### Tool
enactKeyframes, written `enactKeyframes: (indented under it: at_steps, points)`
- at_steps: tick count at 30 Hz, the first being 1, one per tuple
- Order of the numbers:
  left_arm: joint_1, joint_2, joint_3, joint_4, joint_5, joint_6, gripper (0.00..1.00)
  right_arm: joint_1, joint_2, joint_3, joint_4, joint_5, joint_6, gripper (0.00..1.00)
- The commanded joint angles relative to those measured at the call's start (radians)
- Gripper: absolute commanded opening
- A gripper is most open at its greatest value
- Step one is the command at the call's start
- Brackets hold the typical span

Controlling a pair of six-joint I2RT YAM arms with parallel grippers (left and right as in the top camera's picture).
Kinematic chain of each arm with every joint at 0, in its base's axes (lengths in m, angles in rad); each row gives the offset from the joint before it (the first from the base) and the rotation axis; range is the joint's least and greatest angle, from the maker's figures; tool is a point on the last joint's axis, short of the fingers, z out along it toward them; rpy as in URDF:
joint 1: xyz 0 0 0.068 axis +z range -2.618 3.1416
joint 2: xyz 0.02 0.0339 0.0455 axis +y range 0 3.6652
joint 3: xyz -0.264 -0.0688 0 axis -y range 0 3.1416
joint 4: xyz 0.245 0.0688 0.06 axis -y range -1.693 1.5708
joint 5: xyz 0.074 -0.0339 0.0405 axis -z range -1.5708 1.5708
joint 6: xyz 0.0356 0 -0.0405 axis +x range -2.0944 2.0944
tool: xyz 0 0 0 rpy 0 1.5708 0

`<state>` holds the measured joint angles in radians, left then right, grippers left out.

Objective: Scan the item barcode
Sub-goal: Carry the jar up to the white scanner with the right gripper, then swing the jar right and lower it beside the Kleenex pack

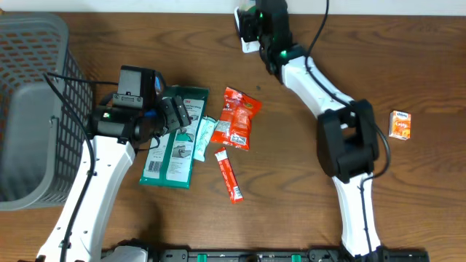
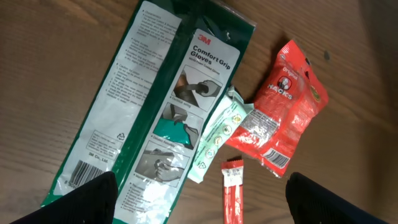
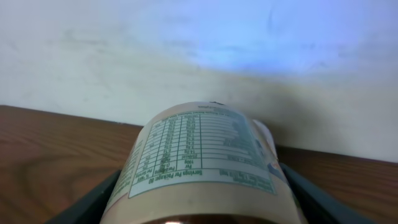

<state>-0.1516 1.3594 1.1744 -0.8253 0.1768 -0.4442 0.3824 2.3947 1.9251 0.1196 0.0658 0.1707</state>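
The right gripper [image 1: 249, 29] is out at the 12 o'clock edge of the wooden surface [image 1: 291, 182], close to the pale wall. It is clamped on a round container [image 3: 199, 155]. In the right wrist view its dark fingers [image 3: 93, 202] press the container from both sides. The container's nutrition table faces the camera, and no barcode can be made out on that side.

The left gripper [image 1: 172, 114] hangs above the surface at about 9 o'clock from the centre. Its fingers [image 2: 81, 199] are spread wide with nothing between them. Below them lies a green 3M Comfort Grip Gloves pack [image 2: 155, 106], flat, with a barcode near its lower corner.

A pale green sachet [image 2: 217, 134] sits at the pack's 3 o'clock edge, overlapping it. A red Hacks sweet bag [image 2: 283, 106] lies further towards 3 o'clock and touches the sachet. A thin red stick sachet [image 1: 229, 175] lies at 6 o'clock from the bag.

A grey mesh basket [image 1: 29, 109] stands at the far 9 o'clock side. A small orange box [image 1: 400, 124] sits alone near 3 o'clock.
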Motion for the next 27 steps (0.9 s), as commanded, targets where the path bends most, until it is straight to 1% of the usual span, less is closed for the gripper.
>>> enactKeyframes:
  at_steps: [1, 4, 7, 12, 14, 18, 20, 23, 24, 27]
  points:
    - [0.003, -0.005, 0.015, 0.0, -0.01, 0.006, 0.87, 0.005, 0.022, 0.004, 0.093, 0.016, -0.049, 0.15]
    - [0.003, -0.005, 0.015, 0.0, -0.01, 0.006, 0.87, 0.004, 0.036, 0.004, 0.137, 0.024, -0.102, 0.14]
    - [0.003, -0.005, 0.015, 0.0, -0.01, 0.006, 0.86, 0.004, 0.036, 0.004, 0.155, 0.076, -0.129, 0.14]
    - [0.003, -0.005, 0.015, 0.0, -0.01, 0.006, 0.87, -0.003, 0.032, 0.004, 0.177, 0.087, -0.135, 0.15]
    - [0.003, -0.005, 0.015, 0.0, -0.01, 0.006, 0.87, -0.003, 0.016, 0.004, 0.163, 0.087, -0.135, 0.14]
    - [0.003, -0.005, 0.015, 0.0, -0.01, 0.006, 0.87, -0.003, -0.07, 0.004, 0.078, 0.083, -0.135, 0.11]
    - [0.003, -0.005, 0.015, 0.0, -0.01, 0.006, 0.87, -0.003, -0.138, 0.004, 0.005, 0.082, -0.135, 0.09]
    - [0.003, -0.005, 0.015, 0.0, -0.01, 0.006, 0.87, -0.002, -0.261, 0.004, -0.191, 0.079, -0.135, 0.08]
    - [0.003, -0.005, 0.015, 0.0, -0.01, 0.006, 0.87, -0.001, -0.339, 0.004, -0.35, 0.079, -0.135, 0.08]
    - [0.003, -0.005, 0.015, 0.0, -0.01, 0.006, 0.87, -0.011, -0.451, 0.004, -0.614, 0.08, -0.135, 0.08]
